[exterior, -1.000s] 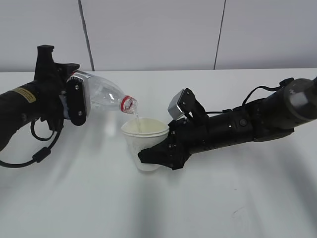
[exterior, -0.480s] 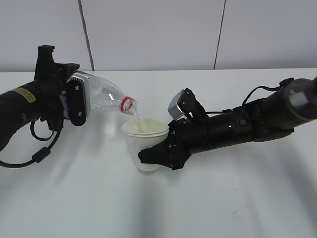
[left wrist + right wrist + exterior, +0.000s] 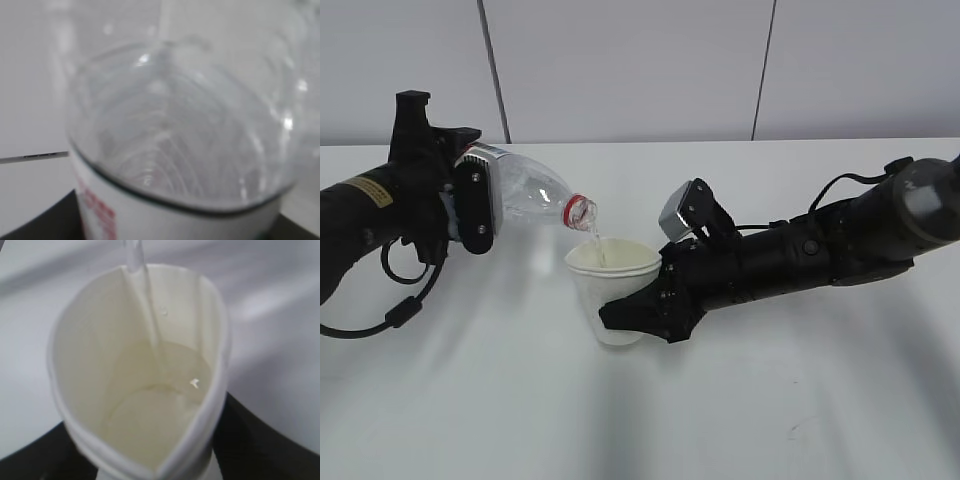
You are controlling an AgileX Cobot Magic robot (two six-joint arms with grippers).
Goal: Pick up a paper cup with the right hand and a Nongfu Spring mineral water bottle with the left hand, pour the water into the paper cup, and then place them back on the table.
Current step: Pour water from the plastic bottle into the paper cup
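Pour under way. My left gripper [image 3: 470, 208] clamps Nongfu Spring mineral water bottle [image 3: 525, 195], tipped mouth-down over paper cup [image 3: 612, 290]. My right gripper [image 3: 640, 310] squeezes cup, rim pinched oval, held just above table [image 3: 720, 420]. Water [image 3: 150, 325] streams in, pooling at bottom. Left: finish pour, right bottle, set both down.
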